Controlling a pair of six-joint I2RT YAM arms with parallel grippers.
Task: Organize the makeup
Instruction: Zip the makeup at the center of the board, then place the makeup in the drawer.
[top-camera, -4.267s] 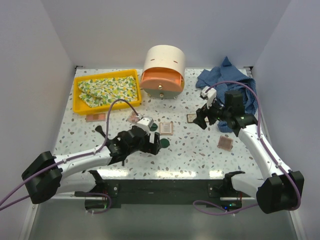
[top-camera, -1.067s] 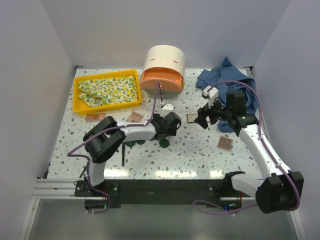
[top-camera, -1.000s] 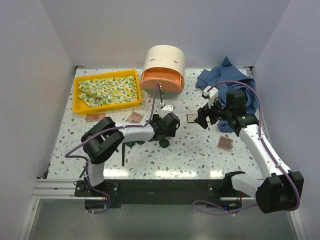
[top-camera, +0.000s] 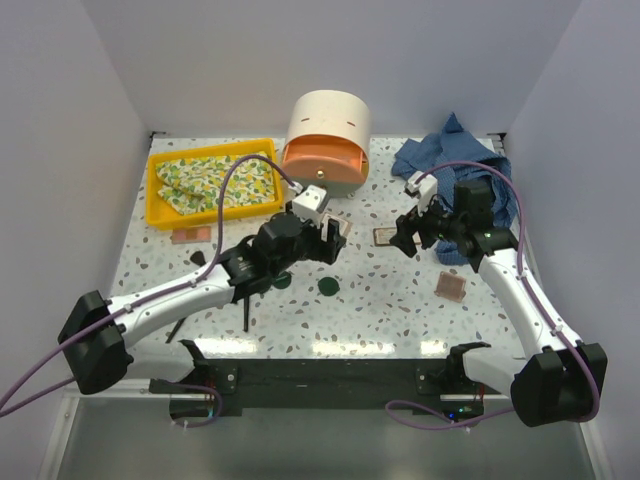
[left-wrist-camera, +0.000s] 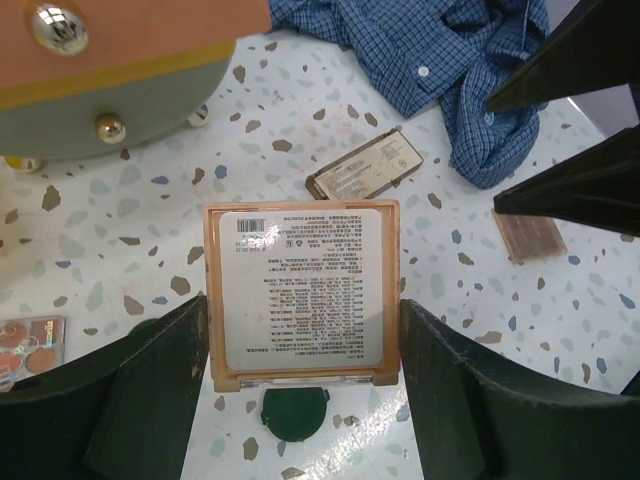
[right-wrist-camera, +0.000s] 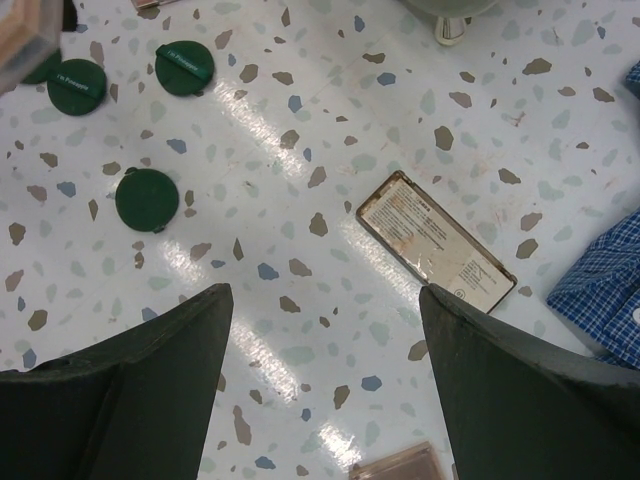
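Observation:
My left gripper (top-camera: 326, 241) is shut on a square pink-brown palette (left-wrist-camera: 300, 295), label side up, held above the table in front of the drawer box; a green disc (left-wrist-camera: 293, 413) lies below it. My right gripper (top-camera: 405, 238) hangs open and empty over the table, beside a pale rectangular palette (right-wrist-camera: 435, 245). Four green discs (right-wrist-camera: 146, 198) show at the left of the right wrist view. Another palette (top-camera: 450, 287) lies at the right, one (top-camera: 190, 235) lies by the tray. Thin dark brushes (top-camera: 245, 312) lie at the front left.
A cream and orange drawer box (top-camera: 325, 150) stands at the back centre. A yellow tray (top-camera: 158, 205) with a leaf-patterned cloth is at the back left. A blue cloth (top-camera: 450, 155) lies at the back right, behind my right arm.
My left arm has swung its elbow out to the left and lifted the square palette off the table, a little toward the drawer box. The right arm has not moved.

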